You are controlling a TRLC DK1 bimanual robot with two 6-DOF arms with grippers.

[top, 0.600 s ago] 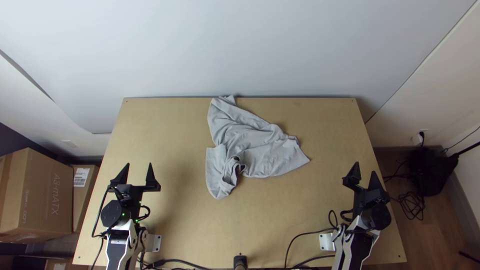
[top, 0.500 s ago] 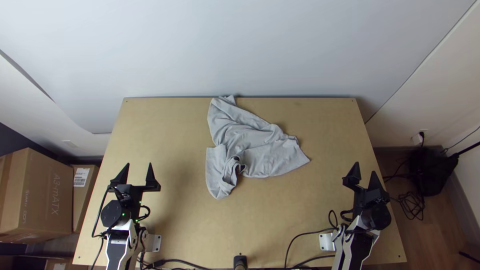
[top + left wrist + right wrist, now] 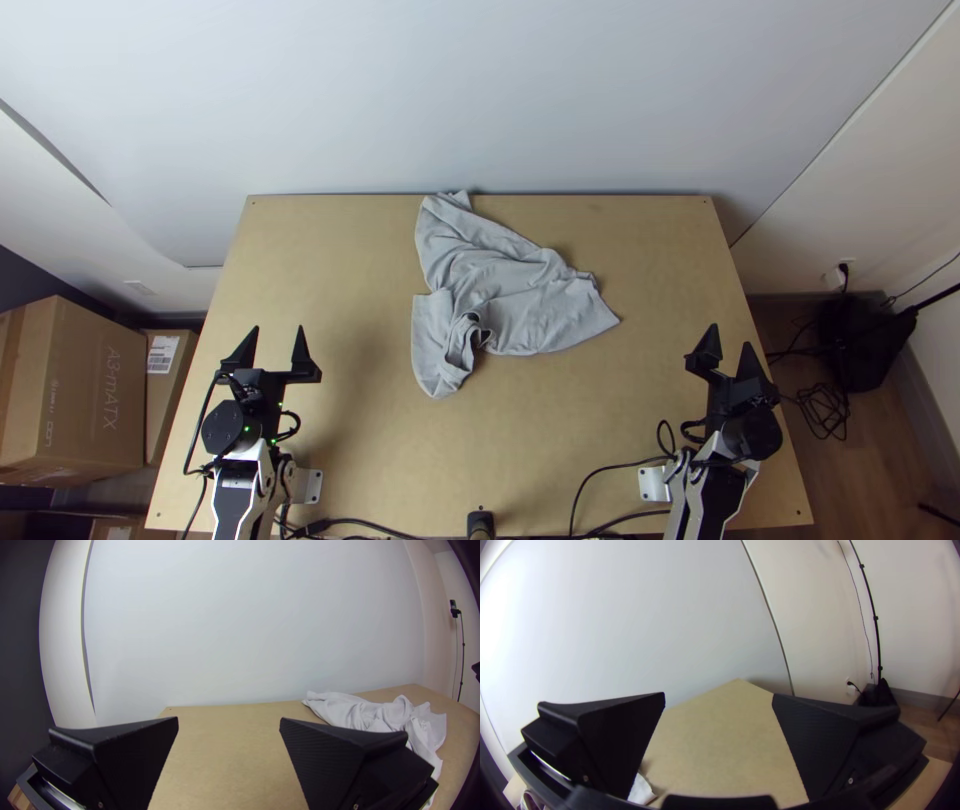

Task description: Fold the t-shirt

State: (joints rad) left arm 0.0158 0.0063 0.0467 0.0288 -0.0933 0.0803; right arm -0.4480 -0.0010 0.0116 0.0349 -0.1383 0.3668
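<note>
At the far left, a large cardboard box (image 3: 95, 390) stands beyond the worktop's (image 3: 560, 430) side edge, with a smaller box (image 3: 165, 352) bearing a white label tucked between it and the worktop. Next comes the left hand (image 3: 277, 328), over the near left part of the worktop, its fingers well apart with nothing between them. A black cable (image 3: 190, 445) bends around the outer side of its arm, and a pale bracket (image 3: 314, 486) sits just beside that arm.

In the middle lies the grey t-shirt (image 3: 520, 300), crumpled and unevenly spread, bunched around a small dark opening on its near side. One end reaches the worktop's far edge, close to the white wall (image 3: 480, 90); another part points toward the right hand (image 3: 731, 335). Nearer, a small black fixture (image 3: 480, 524) stands at the middle of the near edge.

Farther right, a thin black lead (image 3: 600, 470) curves over the worktop to the right arm, by a white bracket (image 3: 653, 484). The right hand also has its fingers apart and holds nothing, well away from the t-shirt. Off the right side, coiled wires (image 3: 828, 410) and a black bag (image 3: 865, 340) lie on the floor, below a wall socket (image 3: 836, 277).
</note>
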